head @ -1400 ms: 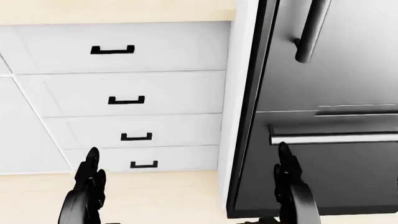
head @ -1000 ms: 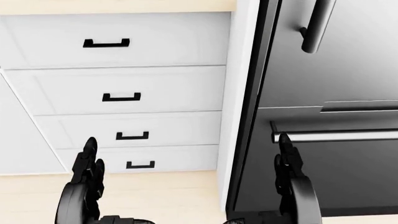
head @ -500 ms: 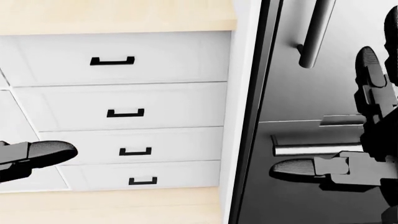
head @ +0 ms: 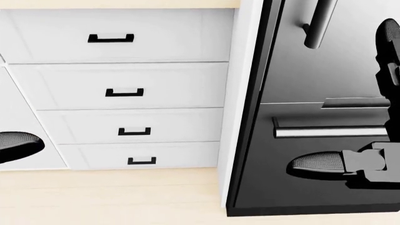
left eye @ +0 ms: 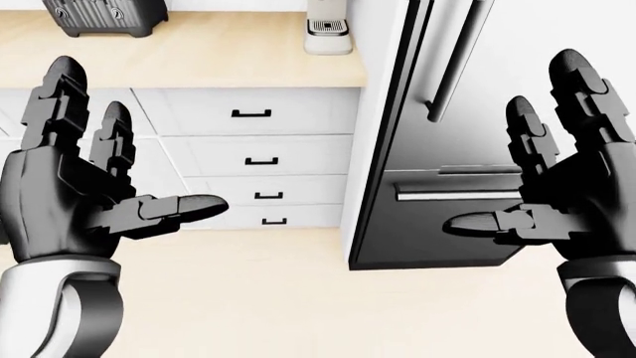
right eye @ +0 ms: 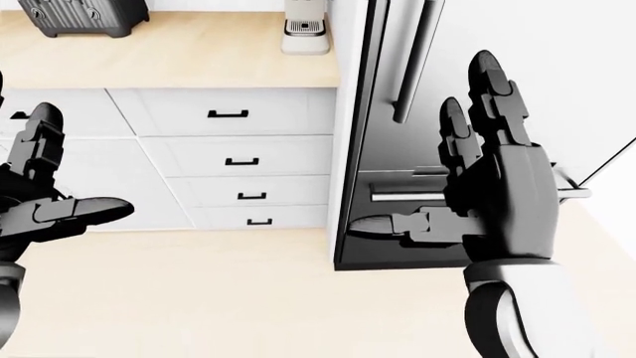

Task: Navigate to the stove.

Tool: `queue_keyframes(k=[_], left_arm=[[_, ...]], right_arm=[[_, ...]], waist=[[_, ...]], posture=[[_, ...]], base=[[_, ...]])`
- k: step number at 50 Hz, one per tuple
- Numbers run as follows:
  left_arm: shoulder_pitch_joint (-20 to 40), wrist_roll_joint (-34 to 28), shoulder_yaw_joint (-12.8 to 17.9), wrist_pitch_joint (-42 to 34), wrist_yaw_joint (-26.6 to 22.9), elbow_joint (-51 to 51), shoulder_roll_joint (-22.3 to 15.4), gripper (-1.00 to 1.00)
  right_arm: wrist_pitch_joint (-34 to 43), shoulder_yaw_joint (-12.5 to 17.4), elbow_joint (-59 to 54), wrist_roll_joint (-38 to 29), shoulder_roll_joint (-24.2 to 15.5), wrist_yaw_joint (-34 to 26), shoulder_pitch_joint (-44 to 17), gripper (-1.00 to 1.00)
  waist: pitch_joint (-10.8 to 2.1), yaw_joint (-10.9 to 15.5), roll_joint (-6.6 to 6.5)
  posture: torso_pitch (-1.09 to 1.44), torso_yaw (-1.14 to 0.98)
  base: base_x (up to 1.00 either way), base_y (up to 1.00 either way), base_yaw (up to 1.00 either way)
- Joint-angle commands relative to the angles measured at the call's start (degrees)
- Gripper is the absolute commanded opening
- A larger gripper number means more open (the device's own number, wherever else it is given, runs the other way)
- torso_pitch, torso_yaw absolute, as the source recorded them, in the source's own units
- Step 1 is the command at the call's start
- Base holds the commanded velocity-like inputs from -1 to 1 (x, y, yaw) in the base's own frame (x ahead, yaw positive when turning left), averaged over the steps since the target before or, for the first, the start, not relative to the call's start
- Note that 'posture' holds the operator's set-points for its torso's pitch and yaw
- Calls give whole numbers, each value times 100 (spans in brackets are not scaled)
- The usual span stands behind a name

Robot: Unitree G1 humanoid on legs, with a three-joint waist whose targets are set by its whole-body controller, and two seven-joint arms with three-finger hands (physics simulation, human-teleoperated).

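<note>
No stove shows in any view. My left hand (left eye: 139,145) is raised at the left of the left-eye view, fingers spread upward and thumb pointing right, open and empty. My right hand (left eye: 512,149) is raised at the right, also open and empty, in front of a dark steel refrigerator (left eye: 452,82). In the head view only my left thumb tip (head: 18,145) and part of my right hand (head: 341,164) show.
A stack of white drawers (left eye: 253,160) with black handles stands under a light wood counter (left eye: 218,56), left of the refrigerator. A toaster (left eye: 99,15) and a coffee machine (left eye: 328,30) stand on the counter. Light wood floor (left eye: 278,298) lies below.
Both hands rose from the bottom of the head view and opened wide. The whole picture shifted, with drawers and refrigerator now higher in view, so the camera has moved.
</note>
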State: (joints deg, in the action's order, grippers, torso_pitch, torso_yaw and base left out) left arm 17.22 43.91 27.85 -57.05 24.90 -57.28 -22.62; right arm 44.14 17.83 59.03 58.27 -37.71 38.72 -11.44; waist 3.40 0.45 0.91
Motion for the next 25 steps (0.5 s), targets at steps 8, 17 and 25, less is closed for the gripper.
queue_keyframes(k=[8, 17, 25], left_arm=[[55, -97, 7, 189, -68, -125, -43, 100], [25, 81, 98, 84, -46, -194, 100, 100], [-28, -222, -35, 228, -182, -134, 90, 100]], right_arm=[[-264, 49, 97, -192, -161, -43, -66, 100], [-342, -24, 97, -436, -18, -222, 80, 100], [-233, -1, 97, -621, 174, -401, 76, 100]], waist=[[-242, -20, -43], [-258, -90, 152], [-219, -71, -474]], posture=[[0, 0], [0, 0], [0, 0]], base=[[0, 1, 0], [0, 39, 0], [0, 54, 0]])
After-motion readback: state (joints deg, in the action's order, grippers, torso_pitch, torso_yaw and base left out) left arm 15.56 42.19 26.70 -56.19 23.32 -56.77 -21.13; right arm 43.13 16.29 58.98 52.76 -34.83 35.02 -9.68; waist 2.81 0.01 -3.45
